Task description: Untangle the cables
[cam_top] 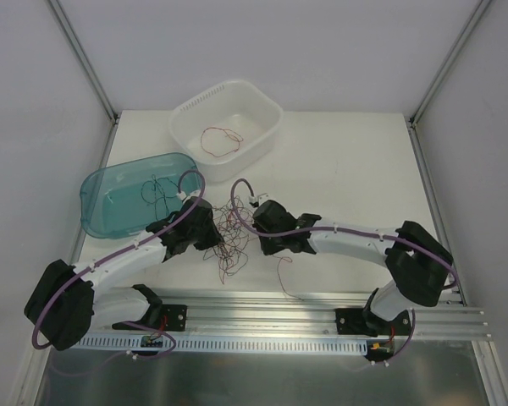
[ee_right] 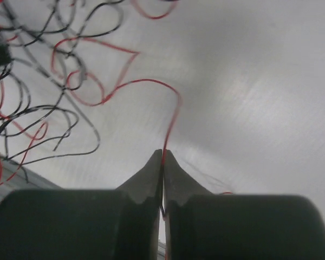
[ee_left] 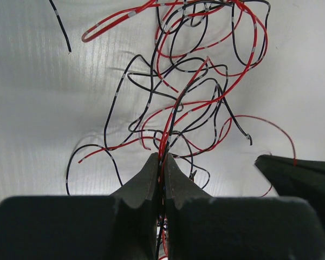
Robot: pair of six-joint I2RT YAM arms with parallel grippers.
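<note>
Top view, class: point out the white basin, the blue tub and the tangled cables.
white basin (cam_top: 269, 128), top view, right wall
blue tub (cam_top: 92, 203), top view, left wall
tangled cables (cam_top: 225, 238), top view, middle of clump

red, black cables (ee_left: 176, 105), teal bin (cam_top: 88, 193), white tub (cam_top: 274, 116)
</note>
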